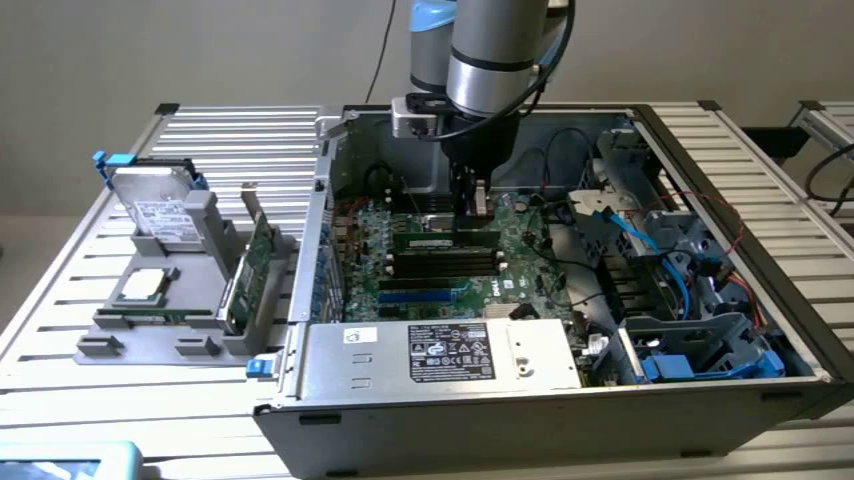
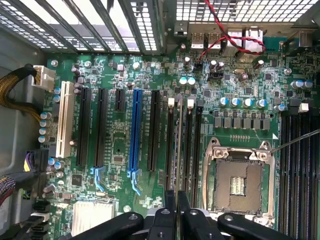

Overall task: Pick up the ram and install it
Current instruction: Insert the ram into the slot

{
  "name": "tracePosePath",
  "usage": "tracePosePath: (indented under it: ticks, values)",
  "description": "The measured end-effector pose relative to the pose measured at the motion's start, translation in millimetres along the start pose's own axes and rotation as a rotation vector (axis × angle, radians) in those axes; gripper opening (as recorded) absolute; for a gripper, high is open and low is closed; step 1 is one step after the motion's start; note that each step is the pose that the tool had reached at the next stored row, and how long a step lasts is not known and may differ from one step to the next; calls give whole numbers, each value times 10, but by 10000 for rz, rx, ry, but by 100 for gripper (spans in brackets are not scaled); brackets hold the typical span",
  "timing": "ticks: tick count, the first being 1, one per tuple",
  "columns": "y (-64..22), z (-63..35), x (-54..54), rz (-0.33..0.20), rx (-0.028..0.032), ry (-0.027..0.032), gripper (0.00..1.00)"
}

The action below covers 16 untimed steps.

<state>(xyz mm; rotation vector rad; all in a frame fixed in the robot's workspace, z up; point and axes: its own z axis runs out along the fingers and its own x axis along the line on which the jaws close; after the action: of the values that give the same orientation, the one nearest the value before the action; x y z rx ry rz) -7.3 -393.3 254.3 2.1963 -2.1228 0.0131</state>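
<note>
Green ram [image 1: 447, 240] pinched edge-on in end effector [image 2: 177, 196] (among black slots [image 2: 191, 145]).

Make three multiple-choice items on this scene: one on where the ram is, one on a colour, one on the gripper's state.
1. Where is the ram?
A. inside the case, over the motherboard
B. outside the case
C. under the case

2. What colour is the long slot that stands between the black ones?
A. red
B. blue
C. yellow

3. What state is the gripper in?
A. wide open
B. shut on nothing
C. shut on the ram

Answers:
1 A: in the exterior view the green stick hangs under the arm, within the case walls and above the board.
2 B: in the wrist view that slot is plainly blue.
3 C: in the wrist view the ram's thin edge runs out from between the closed fingers.
</note>
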Motion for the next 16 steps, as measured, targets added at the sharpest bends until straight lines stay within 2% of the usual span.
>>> tracePosePath:
  ticks: [16]
  values:
    - [-6, 53, -3, 1, -1, 6, 13]
